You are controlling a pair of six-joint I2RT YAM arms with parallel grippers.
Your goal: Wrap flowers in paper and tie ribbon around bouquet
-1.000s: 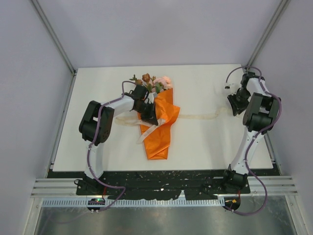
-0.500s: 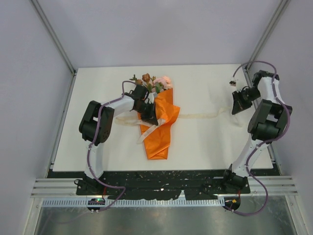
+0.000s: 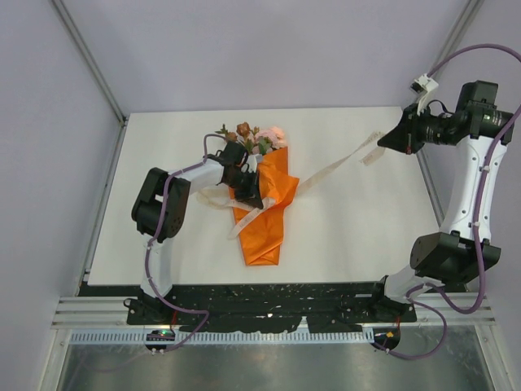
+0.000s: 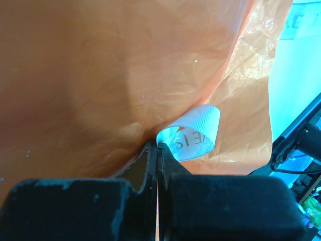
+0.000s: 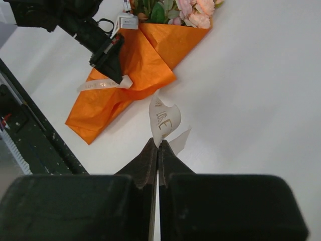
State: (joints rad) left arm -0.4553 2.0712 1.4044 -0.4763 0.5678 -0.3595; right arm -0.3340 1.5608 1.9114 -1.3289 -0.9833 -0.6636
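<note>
The bouquet (image 3: pixel 269 220) lies flat on the white surface (image 3: pixel 366 228), left of the surface centre. Its narrow end points toward the arm bases and its wide end points away. The paper (image 4: pixel 100 75) is folded into an orange cone. The flowers (image 3: pixel 262 137), pink and rust-brown blooms with green leaves, protrude from the wide end.

The ribbon (image 3: pixel 334 167) crosses the bouquet about midway along its length.
- To the left of the bouquet, a short stretch rests on the surface.
- To the right of the bouquet, the strip rises off the surface in a straight diagonal line to the right gripper.
- A loose tail lies over the paper on the left side of the cone.

The left gripper (image 4: pixel 158 146) sits against the left side of the bouquet. Its fingers are together, pinching a small loop of ribbon at the tips, right against the paper.

The right gripper (image 5: pixel 155 143) is well to the right of the bouquet and raised above the surface. Its fingers are together, clamped on the ribbon near its free end, and a short curl of ribbon stands beyond the tips.
</note>
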